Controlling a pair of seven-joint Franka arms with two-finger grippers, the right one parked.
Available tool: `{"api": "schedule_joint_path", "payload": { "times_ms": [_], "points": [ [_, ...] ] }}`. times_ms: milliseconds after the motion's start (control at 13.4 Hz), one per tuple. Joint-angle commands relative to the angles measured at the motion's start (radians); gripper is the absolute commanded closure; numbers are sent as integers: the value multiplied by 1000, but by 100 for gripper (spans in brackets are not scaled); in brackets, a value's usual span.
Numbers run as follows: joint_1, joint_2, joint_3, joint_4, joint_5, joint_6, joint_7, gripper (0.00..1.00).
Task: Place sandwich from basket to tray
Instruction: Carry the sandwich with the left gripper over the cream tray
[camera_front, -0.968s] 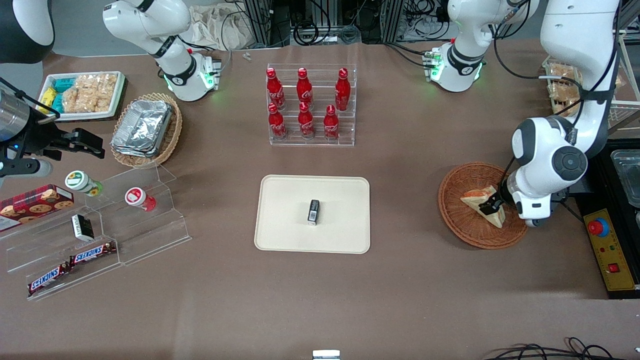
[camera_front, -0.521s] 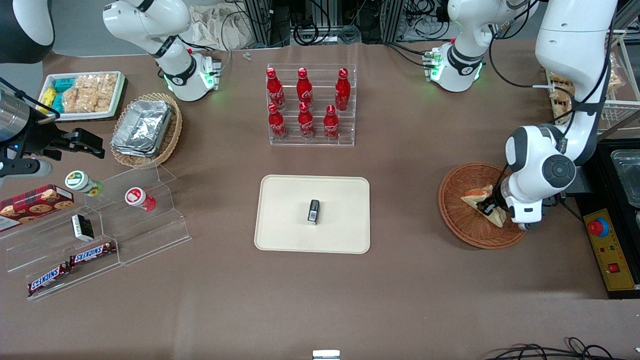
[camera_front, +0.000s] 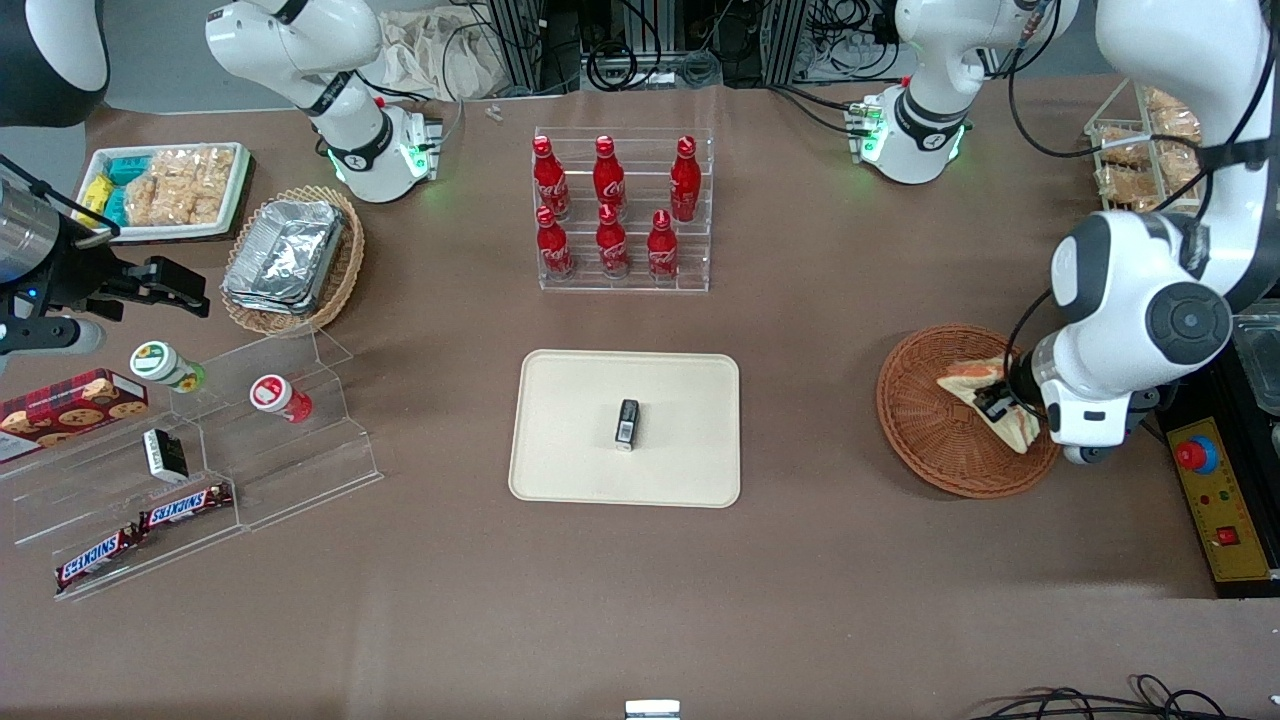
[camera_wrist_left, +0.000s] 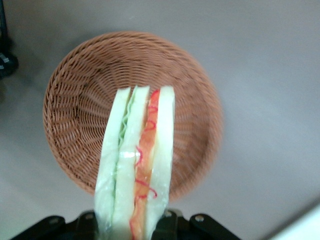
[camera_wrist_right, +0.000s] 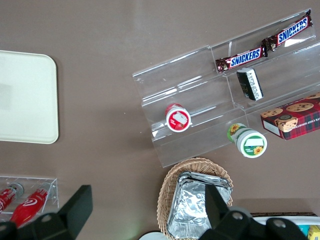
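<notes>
The gripper (camera_front: 992, 403) has its jaws closed on the sandwich (camera_front: 985, 398), holding the wedge above the round wicker basket (camera_front: 925, 430). At the sandwich's nine o'clock lies the cream tray (camera_front: 570, 420), carrying a small dark packet (camera_front: 627, 423). Farther from the camera, at twelve o'clock from the tray, stand red bottles (camera_front: 610, 205).

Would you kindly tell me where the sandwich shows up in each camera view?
Front view: the sandwich is over the basket, held by the gripper.
Left wrist view: the sandwich is edge-on, lifted above the basket, between the fingers.
Right wrist view: not in it.
Shared landmark: the round reddish-brown basket.
</notes>
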Motion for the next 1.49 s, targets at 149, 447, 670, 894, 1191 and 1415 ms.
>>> {"api": "schedule_joint_path", "payload": {
  "times_ms": [149, 447, 670, 894, 1191, 1415],
  "points": [
    [-6, 23, -121, 214, -72, -194, 258, 100],
    [-32, 65, -288, 228, -55, -130, 322, 100],
    [-168, 145, -292, 228, 6, -30, 231, 100],
    [-255, 257, -292, 228, 118, 100, 41, 100],
    [-293, 409, -290, 226, 176, 257, 13, 100],
    [-304, 495, -289, 224, 279, 322, -22, 100]
  ]
}}
